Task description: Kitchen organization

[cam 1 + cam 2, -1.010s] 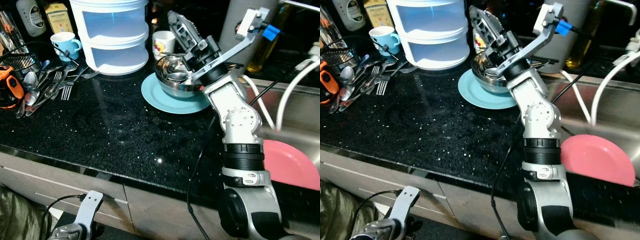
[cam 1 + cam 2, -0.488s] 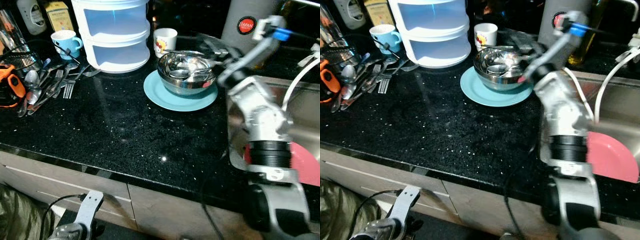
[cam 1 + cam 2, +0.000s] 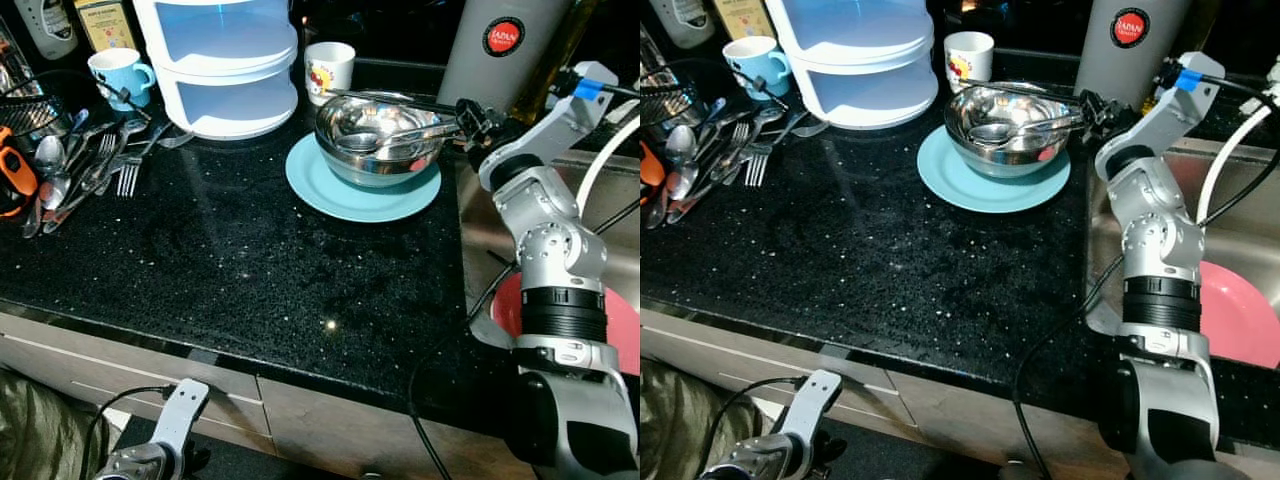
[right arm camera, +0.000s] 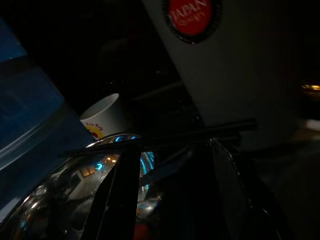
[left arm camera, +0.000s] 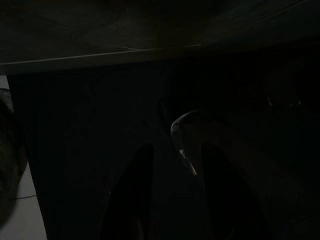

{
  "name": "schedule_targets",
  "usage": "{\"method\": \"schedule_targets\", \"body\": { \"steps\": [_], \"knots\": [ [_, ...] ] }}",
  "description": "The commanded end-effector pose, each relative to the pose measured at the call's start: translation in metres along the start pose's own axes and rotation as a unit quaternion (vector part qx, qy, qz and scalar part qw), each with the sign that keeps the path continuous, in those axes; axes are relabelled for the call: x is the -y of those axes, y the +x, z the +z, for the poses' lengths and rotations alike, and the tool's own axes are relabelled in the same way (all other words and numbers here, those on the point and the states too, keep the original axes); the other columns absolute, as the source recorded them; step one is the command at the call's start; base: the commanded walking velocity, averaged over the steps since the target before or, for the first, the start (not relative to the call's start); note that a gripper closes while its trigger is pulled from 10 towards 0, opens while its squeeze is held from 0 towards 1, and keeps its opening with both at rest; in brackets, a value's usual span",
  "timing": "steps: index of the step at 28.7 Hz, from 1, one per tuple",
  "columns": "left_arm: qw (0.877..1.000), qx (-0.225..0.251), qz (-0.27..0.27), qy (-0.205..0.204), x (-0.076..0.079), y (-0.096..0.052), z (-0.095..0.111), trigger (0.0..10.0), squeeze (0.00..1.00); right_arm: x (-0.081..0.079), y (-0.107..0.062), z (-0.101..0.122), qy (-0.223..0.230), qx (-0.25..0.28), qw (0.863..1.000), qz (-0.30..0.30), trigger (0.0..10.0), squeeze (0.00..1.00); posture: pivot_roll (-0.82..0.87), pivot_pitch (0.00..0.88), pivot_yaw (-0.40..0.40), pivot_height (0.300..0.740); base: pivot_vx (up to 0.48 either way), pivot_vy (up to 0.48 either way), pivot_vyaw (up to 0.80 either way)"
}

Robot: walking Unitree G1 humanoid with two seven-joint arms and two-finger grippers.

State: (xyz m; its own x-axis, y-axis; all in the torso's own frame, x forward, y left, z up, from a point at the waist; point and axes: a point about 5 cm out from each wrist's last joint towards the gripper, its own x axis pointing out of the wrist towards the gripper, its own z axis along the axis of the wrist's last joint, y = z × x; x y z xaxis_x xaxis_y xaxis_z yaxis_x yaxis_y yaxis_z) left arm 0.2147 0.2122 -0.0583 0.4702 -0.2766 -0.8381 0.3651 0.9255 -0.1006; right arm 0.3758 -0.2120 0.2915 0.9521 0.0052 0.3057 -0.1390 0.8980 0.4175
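Reaching over the black counter [image 3: 230, 250], right gripper [image 3: 468, 112] with fingers spread beside the steel bowl [image 3: 378, 140] on the blue plate [image 3: 340, 195], left gripper [image 5: 172, 195] hanging idle, fingers apart.

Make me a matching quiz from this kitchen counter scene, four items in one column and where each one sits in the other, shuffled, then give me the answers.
Items:
1. steel bowl
2. pink plate
3. blue mug
4. forks and spoons

Places:
A. lying loose on the black counter at the robot's left
B. down in the sink, beside the right arm
C. on the light blue plate
D. at the back, left of the stacked plastic container

Pairs: 1-C, 2-B, 3-D, 4-A
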Motion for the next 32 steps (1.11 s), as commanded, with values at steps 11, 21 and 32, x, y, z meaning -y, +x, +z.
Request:
{"method": "schedule_targets", "body": {
  "steps": [11,21,32],
  "knots": [
    [1.0,-0.013,0.002,0.002,0.0,-0.001,-0.006,10.0,0.0,0.005,0.001,-0.018,0.01,-0.061,0.997,-0.036,10.0,0.0,0.04,0.128,0.017,0.74,0.0,0.0,0.0],
    [1.0,-0.012,0.003,0.001,0.0,-0.001,-0.006,10.0,0.0,-0.003,0.005,-0.019,0.075,-0.075,0.994,-0.028,4.7,0.0,0.04,0.127,0.01,0.74,0.0,0.0,0.0],
    [1.0,-0.011,0.005,0.0,0.0,0.0,-0.004,10.0,0.0,-0.009,0.007,-0.014,0.1,-0.076,0.992,-0.017,0.0,0.0,0.04,0.133,0.009,0.74,0.0,0.0,0.0]
  ]
}}
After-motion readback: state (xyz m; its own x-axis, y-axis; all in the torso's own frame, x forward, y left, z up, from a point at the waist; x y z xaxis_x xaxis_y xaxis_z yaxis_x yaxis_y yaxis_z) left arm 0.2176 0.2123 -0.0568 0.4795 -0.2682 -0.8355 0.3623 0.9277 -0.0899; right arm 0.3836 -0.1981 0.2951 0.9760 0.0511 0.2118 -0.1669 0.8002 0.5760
